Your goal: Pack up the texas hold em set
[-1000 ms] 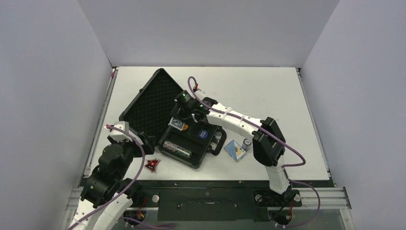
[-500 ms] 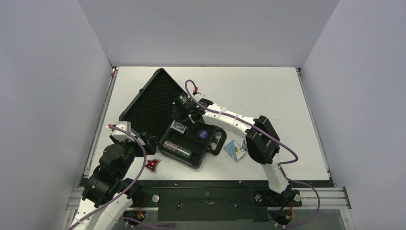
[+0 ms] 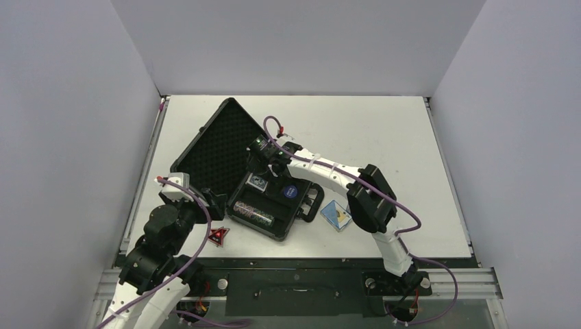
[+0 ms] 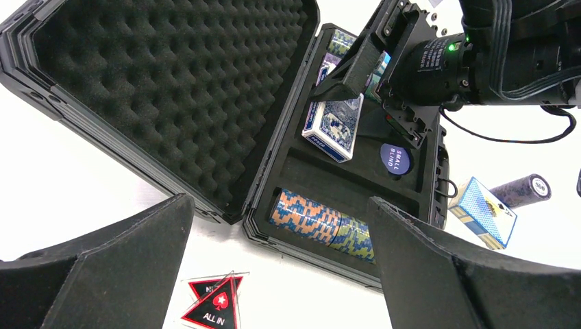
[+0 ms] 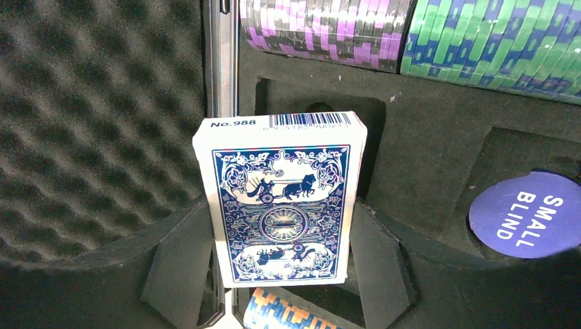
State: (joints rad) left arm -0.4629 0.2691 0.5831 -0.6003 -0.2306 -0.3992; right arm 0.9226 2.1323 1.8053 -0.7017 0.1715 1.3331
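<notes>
The black briefcase (image 3: 274, 218) lies open, its foam lid (image 3: 216, 147) flat to the left. My right gripper (image 3: 259, 170) is shut on a blue card deck (image 5: 281, 205) and holds it tilted over a slot in the case's foam base (image 5: 425, 123). Chip rolls (image 5: 322, 27) and an orange-blue roll (image 4: 308, 216) lie in the case with a blue SMALL BLIND button (image 5: 527, 216). My left gripper (image 4: 274, 274) is open and empty over the table by the case's near corner. The red-black triangle (image 3: 218, 236) lies just beneath it.
A second blue deck (image 3: 336, 214) lies on the table right of the case, beside a dark chip roll (image 4: 521, 190). My right arm's elbow (image 3: 366, 202) hangs over them. White walls close in the table on three sides.
My right gripper has lowered the deck toward the case, and its elbow has swung left. The left arm has barely moved.
</notes>
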